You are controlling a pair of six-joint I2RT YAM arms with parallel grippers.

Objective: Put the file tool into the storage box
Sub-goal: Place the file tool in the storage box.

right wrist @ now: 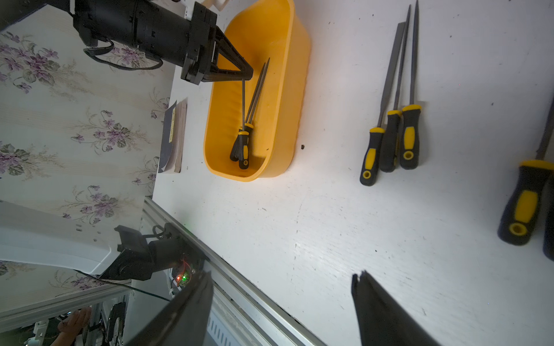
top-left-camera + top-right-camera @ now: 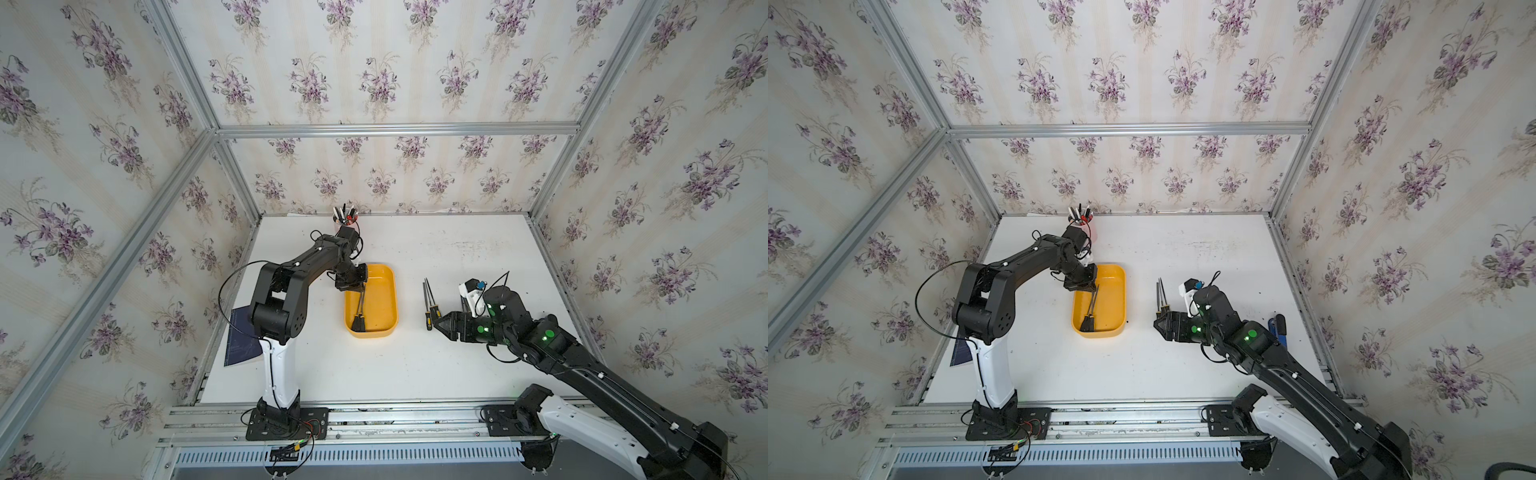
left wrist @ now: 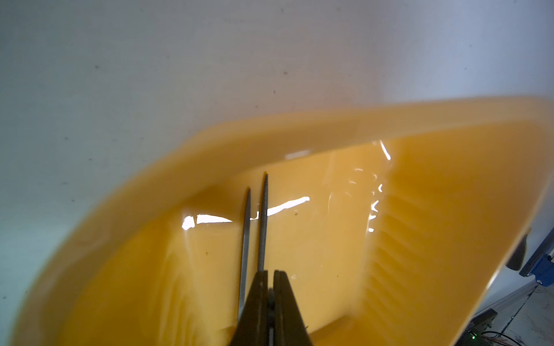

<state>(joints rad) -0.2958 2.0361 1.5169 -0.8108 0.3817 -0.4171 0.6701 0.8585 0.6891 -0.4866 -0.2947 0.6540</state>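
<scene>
While handle-down in storage box [image 3: 299, 128], file tool [image 3: 262, 227] tip within left claw [image 3: 269, 274].

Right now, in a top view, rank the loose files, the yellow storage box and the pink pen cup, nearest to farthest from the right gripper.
From the right gripper:
1. loose files, on the table right beside its tips.
2. storage box, mid-table, beyond the files.
3. pen cup, at the table's back edge, farthest.
</scene>
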